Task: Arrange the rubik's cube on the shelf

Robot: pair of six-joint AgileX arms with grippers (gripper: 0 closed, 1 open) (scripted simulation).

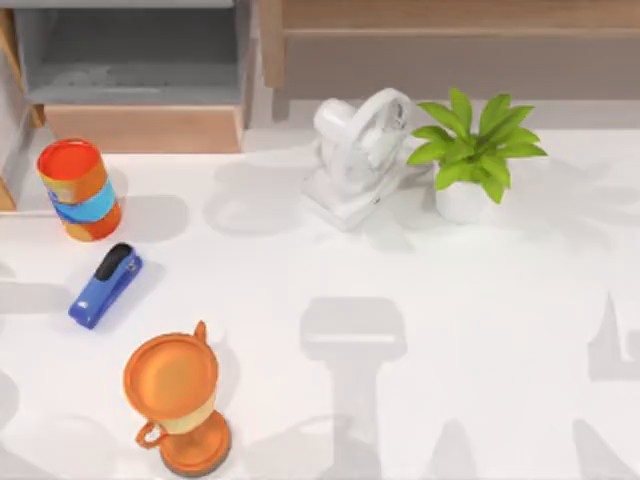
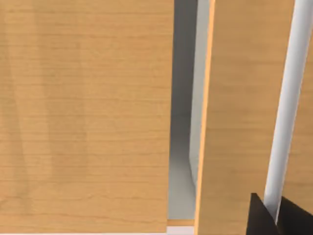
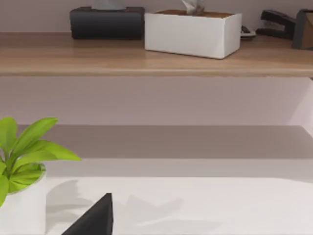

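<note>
Top view: shelf (image 1: 450,15) runs behind the potted plant (image 1: 470,160); fan (image 1: 360,155) just beside the plant. No cube on the table (image 1: 450,330), so placement can't be judged.

Left wrist: close on wood panels; finger state can't tell.

Right wrist: shelf (image 3: 98,54) above the plant (image 3: 22,161) carries a white box (image 3: 193,33) and a black box (image 3: 106,22), contents unclear; cube's whereabouts unknown.

Dark fingertips (image 2: 261,218) of left hand

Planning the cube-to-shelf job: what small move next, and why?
Probably keep the left gripper on the door's handle and pull the partly open door wider, to seek the cube; the right gripper, by the plant, already faces the shelf.
</note>
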